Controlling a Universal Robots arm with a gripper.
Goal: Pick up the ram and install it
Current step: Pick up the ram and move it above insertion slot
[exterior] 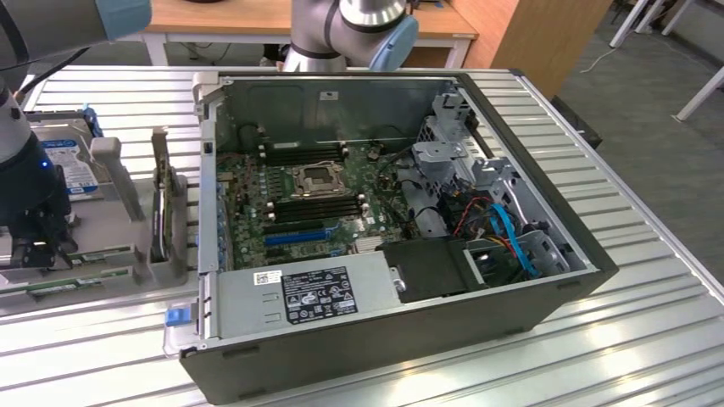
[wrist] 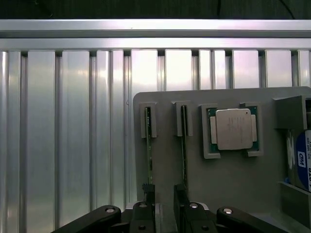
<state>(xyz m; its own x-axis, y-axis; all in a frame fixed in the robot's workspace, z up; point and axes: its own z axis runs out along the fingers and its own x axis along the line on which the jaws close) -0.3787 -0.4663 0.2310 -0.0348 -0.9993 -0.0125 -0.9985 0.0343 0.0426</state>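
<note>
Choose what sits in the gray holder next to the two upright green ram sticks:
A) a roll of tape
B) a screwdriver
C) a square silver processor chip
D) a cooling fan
C: in the wrist view a square silver processor chip lies flat in its own nest on the gray holder, beside the nearer ram stick.

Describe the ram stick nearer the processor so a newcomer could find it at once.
Start at the grey tray on the ribbed metal table, beside the open computer case. It holds a square silver processor, with two thin green boards standing on edge beside it. The ram stick is the board next to the processor; the other ram stick stands at the tray's edge.
</note>
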